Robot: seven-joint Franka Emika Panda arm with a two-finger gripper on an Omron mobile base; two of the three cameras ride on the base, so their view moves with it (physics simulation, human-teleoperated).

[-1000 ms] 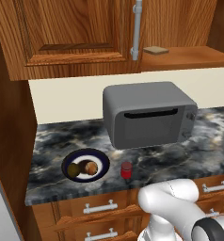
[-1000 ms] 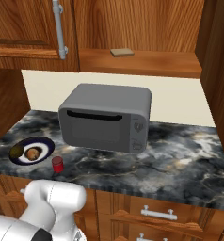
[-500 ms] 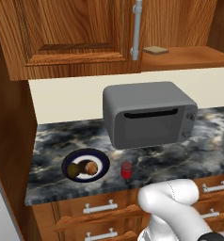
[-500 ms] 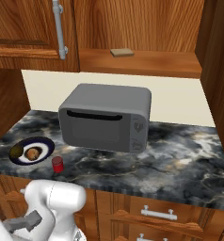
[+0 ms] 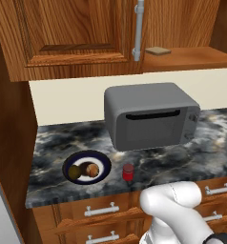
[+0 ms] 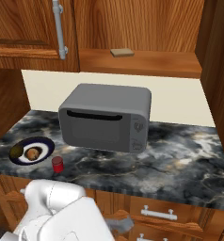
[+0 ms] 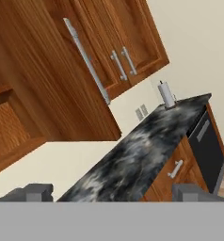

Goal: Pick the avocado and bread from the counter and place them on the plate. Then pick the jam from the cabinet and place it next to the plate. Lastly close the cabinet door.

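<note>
Little has changed across the last second in the left base view: the round navy-rimmed plate sits where it did on the dark veined marble counter, carrying the olive-green avocado and the small brown bread roll side by side. The small red jam jar stands upright just beside the plate, its long axis vertical, darker lid up. The white arm alone has shifted low at the frame's bottom. I judge both placing steps done and only the door left.

Right base view: the jar again stands upright near the plate, in front of the grey microwave. The reddish-brown wall cabinet stands open, a flat tan slab on its shelf; one panelled door with its vertical grey bar handle hangs at the left.

Hand view: the claw stands wide open and empty, its two tips far apart, looking up at a cabinet door whose long handle runs slantwise, so the hand is rolled.
</note>
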